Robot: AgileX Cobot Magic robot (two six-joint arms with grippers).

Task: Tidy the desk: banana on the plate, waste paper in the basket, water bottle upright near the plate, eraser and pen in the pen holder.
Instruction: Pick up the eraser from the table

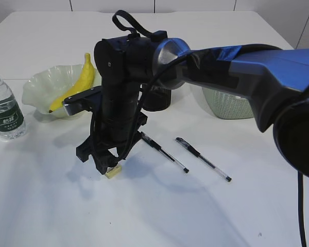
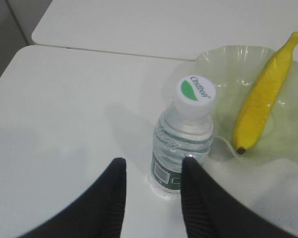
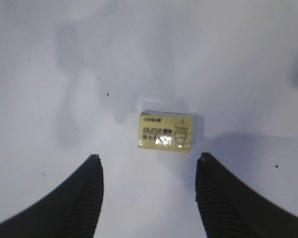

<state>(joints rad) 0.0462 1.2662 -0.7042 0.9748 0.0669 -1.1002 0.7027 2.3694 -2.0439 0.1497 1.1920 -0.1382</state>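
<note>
Just above the eraser (image 3: pixel 166 131) on the white surface (image 1: pixel 159 206), the right end effector (image 3: pixel 149 171) hangs with jaws spread wide, empty. Beyond the eraser lie two pens (image 1: pixel 164 152). The left end effector (image 2: pixel 153 171) stands partly open, holding nothing, beside the upright bottle (image 2: pixel 184 134).

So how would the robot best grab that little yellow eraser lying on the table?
From straight above, judging by its pose. The eraser lies flat on the table with nothing near it, so the right gripper, open over it, could lower a finger past each short end and pinch it across its length.
</note>
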